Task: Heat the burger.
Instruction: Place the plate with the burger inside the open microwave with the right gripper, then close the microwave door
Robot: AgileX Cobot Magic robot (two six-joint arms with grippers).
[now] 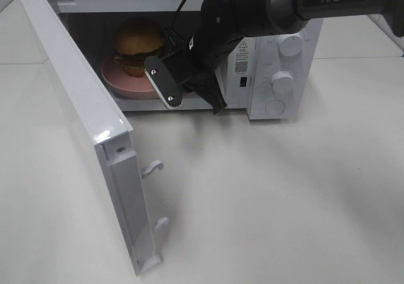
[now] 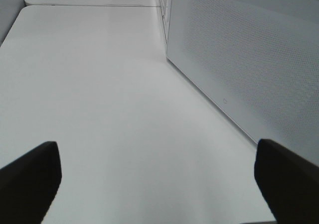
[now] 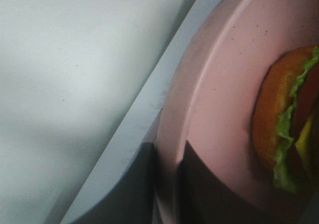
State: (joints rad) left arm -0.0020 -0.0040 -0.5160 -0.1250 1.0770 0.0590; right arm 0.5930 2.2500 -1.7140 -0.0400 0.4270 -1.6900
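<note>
Pinching the rim of the pink plate (image 3: 214,84), the right gripper (image 3: 168,181) has its two dark fingers (image 3: 144,184) pressed close on either side of that edge, lower middle of the right wrist frame. The burger (image 1: 139,43) sits on this plate inside the microwave (image 1: 278,57), upper left of centre in the high frame. Its lettuce and yellow filling show at the right edge of the wrist frame. The microwave door (image 1: 76,94) stands wide open, running down the left of the high frame. The black arm (image 1: 252,12) enters from the upper right. Left gripper (image 2: 159,179): fingers spread wide at the lower corners of its frame, holding nothing, over the white table (image 2: 99,94). A white dotted panel (image 2: 249,59) fills the upper right there.
</note>
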